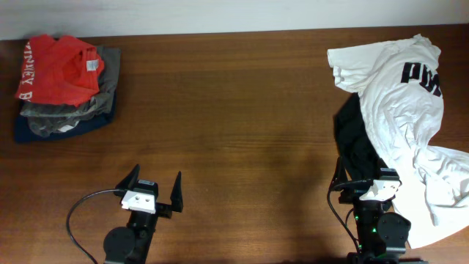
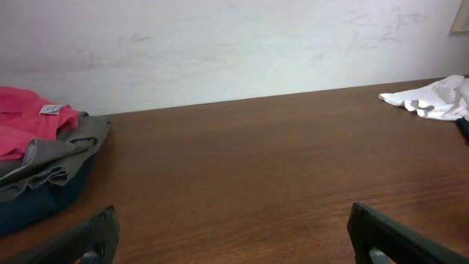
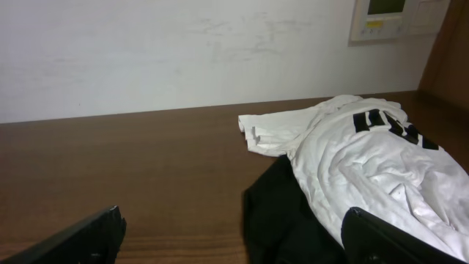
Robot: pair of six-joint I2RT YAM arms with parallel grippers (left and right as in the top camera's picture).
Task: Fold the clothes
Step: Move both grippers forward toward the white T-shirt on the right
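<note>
A large white T-shirt [image 1: 399, 110] with black block letters [image 1: 421, 73] lies crumpled at the right of the table, partly over a black garment [image 1: 355, 143]. Both show in the right wrist view, the shirt [image 3: 366, 161] draped on the black garment [image 3: 286, 213]. My right gripper [image 1: 366, 176] is open and empty at the near edge of the black garment, its jaws [image 3: 234, 224] spread just in front of it. My left gripper [image 1: 154, 187] is open and empty over bare wood at the front left, its jaws [image 2: 233, 220] wide apart. A shirt sleeve [image 2: 432, 99] shows far right.
A pile at the back left holds a red garment [image 1: 55, 70] with white letters on grey [image 1: 102, 92] and navy [image 1: 44, 132] folded garments; the pile also shows in the left wrist view [image 2: 44, 147]. A white wall runs behind the table, with a wall panel [image 3: 388, 18].
</note>
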